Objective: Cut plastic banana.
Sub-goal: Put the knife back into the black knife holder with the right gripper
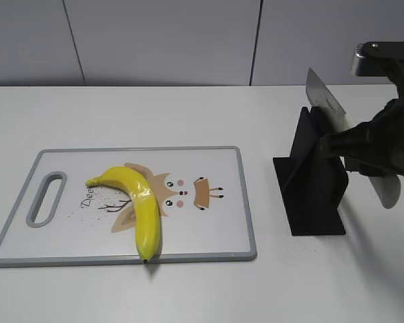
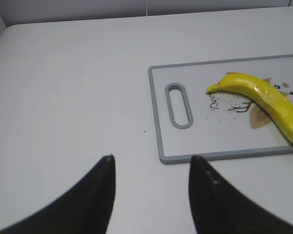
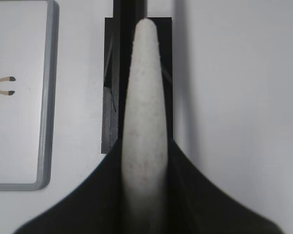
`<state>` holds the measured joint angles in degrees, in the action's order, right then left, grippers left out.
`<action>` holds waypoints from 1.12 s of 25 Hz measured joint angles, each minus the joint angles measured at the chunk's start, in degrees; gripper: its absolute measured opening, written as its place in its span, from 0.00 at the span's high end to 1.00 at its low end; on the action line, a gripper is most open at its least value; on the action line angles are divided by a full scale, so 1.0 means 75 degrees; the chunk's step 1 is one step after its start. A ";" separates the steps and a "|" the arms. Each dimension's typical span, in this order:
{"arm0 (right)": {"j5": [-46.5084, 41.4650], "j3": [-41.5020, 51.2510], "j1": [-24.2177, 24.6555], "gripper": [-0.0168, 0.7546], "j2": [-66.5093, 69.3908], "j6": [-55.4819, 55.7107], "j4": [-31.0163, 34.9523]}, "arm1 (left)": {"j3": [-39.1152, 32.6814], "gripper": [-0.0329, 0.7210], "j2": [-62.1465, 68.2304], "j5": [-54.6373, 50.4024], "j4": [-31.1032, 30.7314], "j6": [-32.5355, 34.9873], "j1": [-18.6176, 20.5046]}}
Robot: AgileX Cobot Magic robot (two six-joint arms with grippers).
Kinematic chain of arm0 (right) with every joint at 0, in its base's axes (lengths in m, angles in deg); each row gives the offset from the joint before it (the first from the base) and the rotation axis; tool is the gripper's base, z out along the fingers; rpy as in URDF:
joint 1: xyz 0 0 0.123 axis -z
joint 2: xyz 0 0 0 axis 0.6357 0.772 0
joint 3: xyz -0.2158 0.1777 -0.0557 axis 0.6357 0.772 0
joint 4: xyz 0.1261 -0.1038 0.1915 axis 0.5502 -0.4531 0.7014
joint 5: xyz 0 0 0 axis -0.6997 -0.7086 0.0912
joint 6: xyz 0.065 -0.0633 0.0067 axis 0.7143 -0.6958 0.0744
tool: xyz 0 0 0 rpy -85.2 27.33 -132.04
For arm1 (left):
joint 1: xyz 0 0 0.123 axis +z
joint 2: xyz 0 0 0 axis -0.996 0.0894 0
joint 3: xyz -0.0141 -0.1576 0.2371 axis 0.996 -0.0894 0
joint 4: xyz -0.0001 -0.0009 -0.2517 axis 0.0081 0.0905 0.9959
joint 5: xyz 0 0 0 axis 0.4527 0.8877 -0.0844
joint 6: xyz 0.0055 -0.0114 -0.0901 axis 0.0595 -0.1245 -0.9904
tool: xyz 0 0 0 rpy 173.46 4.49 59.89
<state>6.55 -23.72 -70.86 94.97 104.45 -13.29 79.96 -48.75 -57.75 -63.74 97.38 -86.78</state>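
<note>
The glossy yellow plastic banana (image 1: pixel 141 202) lies curved across the middle of the white, grey-rimmed cutting board (image 1: pixel 209 222), its dark tip at the front rim. It also shows in the left wrist view (image 2: pixel 268 97). My right gripper (image 1: pixel 353 145) is shut on a knife (image 1: pixel 326 104) just above the black knife stand (image 1: pixel 313 182). The blade points up and to the left. In the right wrist view the jaws (image 3: pixel 144 146) clamp the knife's pale handle (image 3: pixel 144 87). My left gripper (image 2: pixel 151 163) is open and empty, over bare table near the board's handle-hole corner.
The board (image 2: pixel 185 141) has a slot handle (image 2: pixel 178 105) at its left end and a cartoon deer print. The knife stand (image 3: pixel 110 73) sits on the table right of the board's rim (image 3: pixel 45 97). A grey wall runs behind the white table.
</note>
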 joint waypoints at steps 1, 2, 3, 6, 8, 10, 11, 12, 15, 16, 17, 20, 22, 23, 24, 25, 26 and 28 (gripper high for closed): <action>-0.0001 -0.0015 0.0000 0.73 -0.0075 -0.0008 -0.0009 | 0.0000 0.33 0.0000 0.0000 0.0000 0.0000 0.0000; -0.0007 -0.0032 0.0000 0.73 -0.0147 -0.0016 -0.0009 | 0.0000 0.33 0.0000 0.0000 0.0000 0.0000 0.0000; -0.0002 -0.0051 0.0000 0.73 -0.0250 -0.0027 -0.0024 | 0.0000 0.33 0.0000 0.0000 0.0000 0.0000 0.0000; 0.0025 -0.0066 0.0000 0.73 -0.0475 -0.0045 -0.0017 | 0.0000 0.33 0.0000 0.0000 0.0000 0.0000 0.0000; 0.0025 -0.0066 0.0000 0.73 -0.0492 -0.0054 0.0037 | 0.0000 0.33 0.0000 0.0000 -0.0007 0.0000 0.0000; 0.0025 -0.0066 0.0000 0.73 -0.0456 -0.0054 0.0095 | 0.0000 0.33 0.0000 0.0000 -0.0006 0.0000 0.0000; 0.0030 -0.0066 0.0000 0.73 -0.0415 -0.0054 0.0119 | 0.0000 0.33 0.0000 0.0000 -0.0006 0.0000 0.0000; 0.0030 -0.0066 0.0000 0.73 -0.0369 -0.0054 0.0137 | 0.0000 0.33 0.0000 0.0000 -0.0006 0.0000 0.0000; 0.0033 -0.0066 0.0000 0.73 -0.0125 -0.0054 0.0161 | 0.0000 0.33 0.0000 0.0000 -0.0006 0.0000 0.0000; 0.0033 -0.0066 0.0000 0.73 -0.0020 -0.0062 0.0177 | 0.0000 0.33 0.0000 0.0000 -0.0006 0.0000 0.0000; 0.0033 -0.0066 0.0000 0.73 0.0074 -0.0062 0.0179 | 0.0000 0.33 0.0000 0.0000 -0.0006 0.0000 0.0000; 0.0039 -0.0066 0.0000 0.73 0.0371 -0.0062 0.0225 | 0.0000 0.33 0.0000 0.0000 -0.0006 0.0000 0.0000; 0.0039 -0.0066 0.0000 0.73 0.0521 -0.0062 0.0288 | 0.0000 0.33 0.0000 0.0000 -0.0006 0.0000 0.0000; 0.0020 -0.0066 0.0000 0.73 0.0571 -0.0062 0.0305 | 0.0000 0.33 0.0000 0.0000 -0.0006 0.0000 0.0000; -0.0026 -0.0066 0.0000 0.73 0.0598 -0.0068 0.0345 | 0.0000 0.33 0.0000 0.0000 -0.0006 0.0000 0.0000; -0.0066 -0.0066 0.0000 0.73 0.0607 -0.0096 0.0382 | 0.0000 0.33 0.0000 0.0000 -0.0006 0.0000 0.0000; -0.0091 -0.0066 0.0000 0.73 0.0607 -0.0124 0.0427 | 0.0000 0.33 0.0000 0.0000 -0.0006 0.0000 0.0000; -0.0132 -0.0066 0.0000 0.73 0.0607 -0.0287 0.0578 | 0.0000 0.33 0.0000 0.0000 -0.0006 0.0000 0.0000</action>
<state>5.56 -24.21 -70.86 99.52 102.30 -8.95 79.96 -48.75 -57.75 -63.78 97.38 -86.78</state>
